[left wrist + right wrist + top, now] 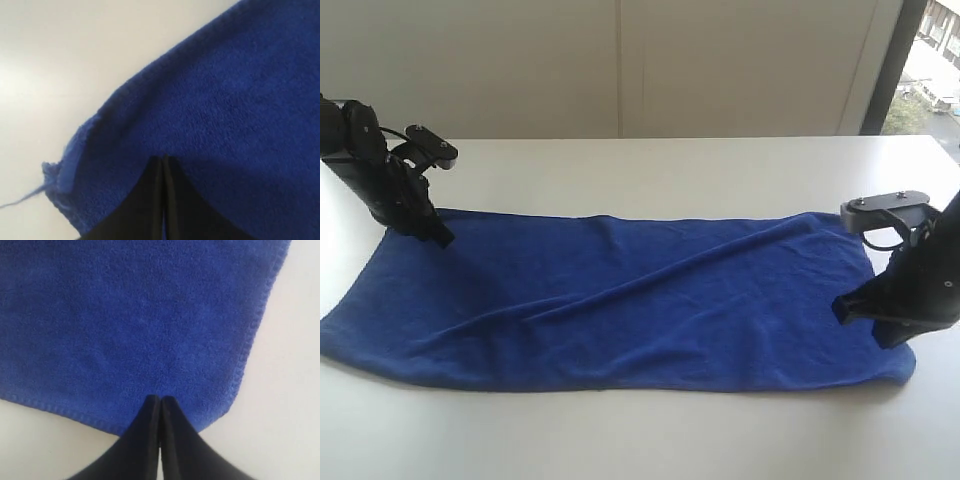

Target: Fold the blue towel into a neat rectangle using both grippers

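towel (pixel 620 300): I'm seeing deep royal blue, plain, fuzzy nap | hem (pixel 250 340): running same blue, ribbed stitch line | loose thread (pixel 20 201): showing paler blue | my left gripper (pixel 164 160) + right gripper (pixel 160 400): both reading plain black | table (pixel 670 165): showing plain white | wall (pixel 620 60): looking off-white

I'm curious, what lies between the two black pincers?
Only the blue towel, spread on the white table from the left pincer to the right pincer; the exterior view shows it.
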You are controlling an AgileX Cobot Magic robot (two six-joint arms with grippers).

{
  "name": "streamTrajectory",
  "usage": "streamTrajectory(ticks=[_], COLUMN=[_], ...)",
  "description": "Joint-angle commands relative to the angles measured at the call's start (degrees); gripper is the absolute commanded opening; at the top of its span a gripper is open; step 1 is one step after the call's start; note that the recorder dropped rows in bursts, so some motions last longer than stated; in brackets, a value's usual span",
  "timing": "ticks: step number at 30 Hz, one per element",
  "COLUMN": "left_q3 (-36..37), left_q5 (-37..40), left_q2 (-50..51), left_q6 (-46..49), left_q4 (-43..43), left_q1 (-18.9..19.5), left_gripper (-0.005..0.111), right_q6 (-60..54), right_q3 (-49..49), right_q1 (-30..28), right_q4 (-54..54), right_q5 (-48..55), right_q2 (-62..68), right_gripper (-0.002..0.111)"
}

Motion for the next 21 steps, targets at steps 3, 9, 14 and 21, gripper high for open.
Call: streamTrajectory(ticks=[3,9,14,21], left_q3=[0.21,0.21,0.21,0.21], left_q5=[-3.55,-2.42,-1.98,-1.98], left_q2=[0.0,1.8,2.41,2.38], left_q6=[-0.41,-0.41,-0.41,-0.41], left_q4=[-0.66,-0.66,-0.66,-0.66], left_q1=[1.01,2.26,2.36,2.36], left_gripper=[0.001,0.001,0.001,0.001], right_q6=[-0.19,-0.19,0.09,1.7], right_q3=[1.31,1.31,1.31,1.31], right_q1=[-0.01,-0.01,-0.01,-0.01], right_q4=[0.12,-0.12,-6.09,-8.67], right_q5=[-0.58,0.42,6.75,9.47], right_q2=[4.26,7.37,7.51,7.51], right_gripper=[0.0,0.0,0.0,0.0])
